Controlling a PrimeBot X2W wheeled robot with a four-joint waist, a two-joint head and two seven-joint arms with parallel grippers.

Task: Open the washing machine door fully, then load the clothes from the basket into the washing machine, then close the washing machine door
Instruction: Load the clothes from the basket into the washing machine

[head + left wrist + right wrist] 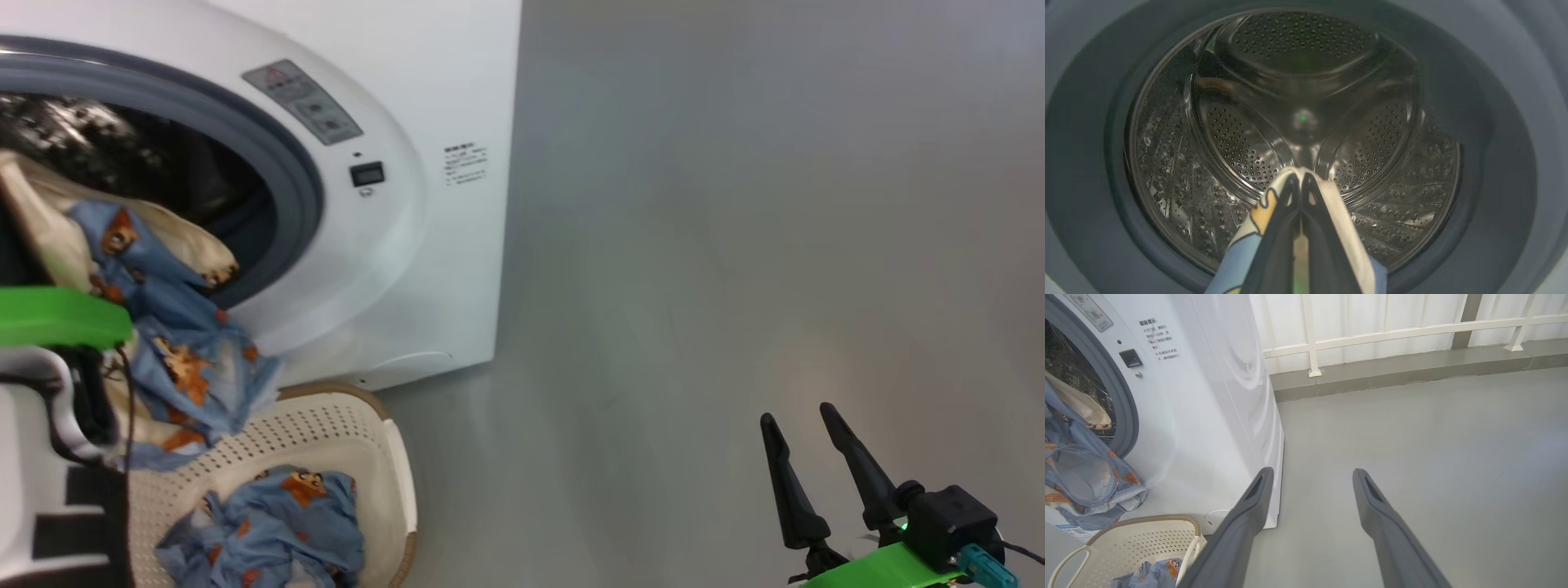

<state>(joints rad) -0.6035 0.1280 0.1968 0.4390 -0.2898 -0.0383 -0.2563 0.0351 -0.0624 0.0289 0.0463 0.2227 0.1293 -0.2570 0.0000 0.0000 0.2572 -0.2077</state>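
Left wrist view: left gripper (1299, 179) clamped tight on clothes (1339, 212), tips at mouth of steel drum (1241, 139). Head view: cream and blue bundle hangs across washing machine (441, 245) opening, lower end just above basket (384, 425) rim. Blue piece (277, 523) lies in basket. Right gripper (796, 416) spread wide, holding nothing, over grey floor (735, 245), well apart from washer.

Plain grey floor (1433, 428) spreads right. At its far edge a low grey kerb (1396, 371) carries a white railing (1392, 333), possibly backed by pale panels (1412, 310).
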